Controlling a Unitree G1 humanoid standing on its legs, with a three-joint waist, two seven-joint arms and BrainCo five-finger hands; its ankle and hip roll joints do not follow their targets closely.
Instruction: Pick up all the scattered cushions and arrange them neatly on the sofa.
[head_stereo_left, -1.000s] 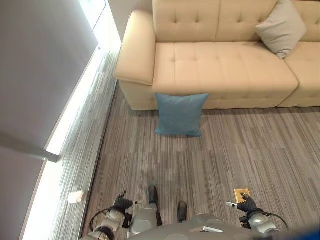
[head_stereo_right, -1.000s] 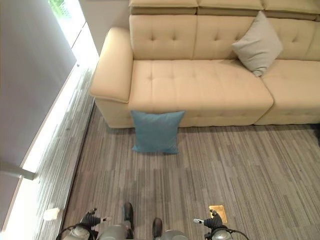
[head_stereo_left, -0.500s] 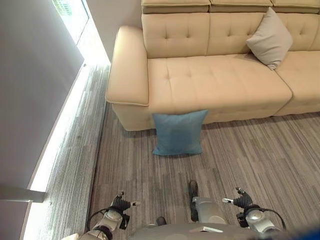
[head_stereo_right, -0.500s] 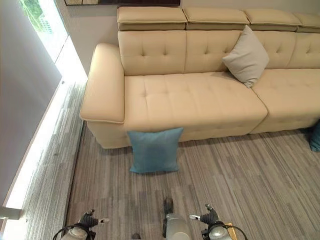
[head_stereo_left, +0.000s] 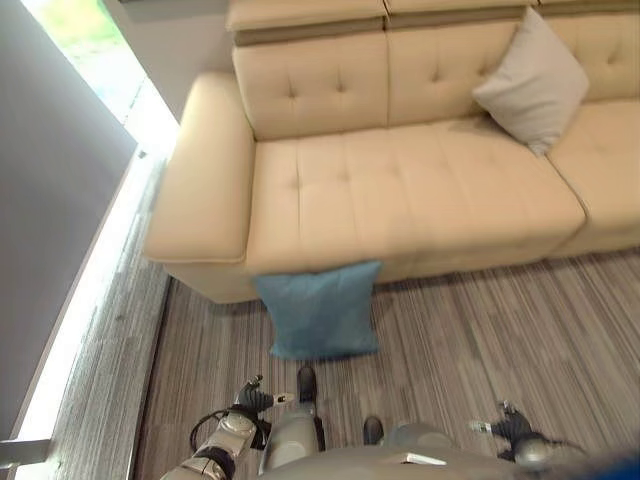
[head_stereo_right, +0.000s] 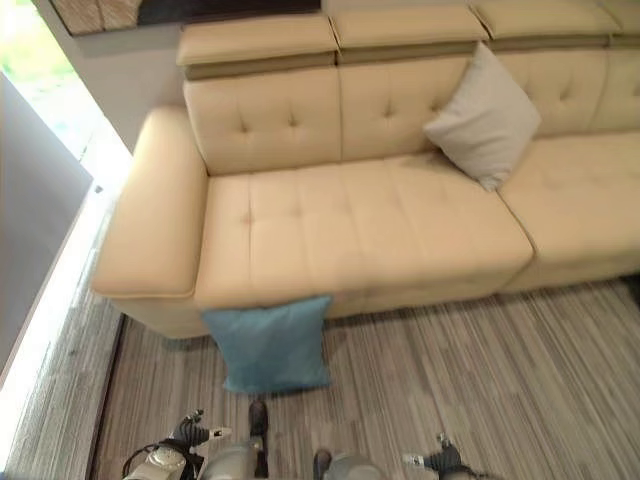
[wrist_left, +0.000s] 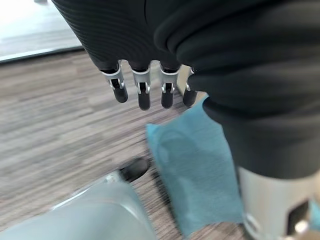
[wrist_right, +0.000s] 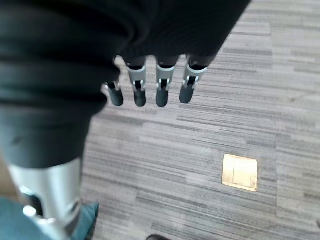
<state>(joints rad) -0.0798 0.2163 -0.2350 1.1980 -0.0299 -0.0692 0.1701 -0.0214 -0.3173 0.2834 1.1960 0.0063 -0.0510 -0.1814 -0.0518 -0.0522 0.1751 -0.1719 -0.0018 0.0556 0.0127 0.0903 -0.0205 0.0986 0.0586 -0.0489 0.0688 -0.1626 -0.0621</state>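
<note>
On the floor at about 6 o'clock from the cream sofa (head_stereo_left: 400, 190), a blue cushion (head_stereo_left: 318, 310) leans against the sofa's front edge, not yet picked up. One beige cushion (head_stereo_left: 532, 80) already rests upright against the backrest at roughly 2 o'clock in the left eye view. By my judgement the job is barely begun: the blue cushion needs lifting onto the seat and setting tidily beside the beige one. The left robot hand (wrist_left: 142, 90) hangs with fingers straight and relaxed, touching nothing, the blue cushion on the carpet well below it. The right robot hand (wrist_right: 150, 90) is likewise released and empty above striped carpet, near a brass floor plate (wrist_right: 240, 172)
</note>
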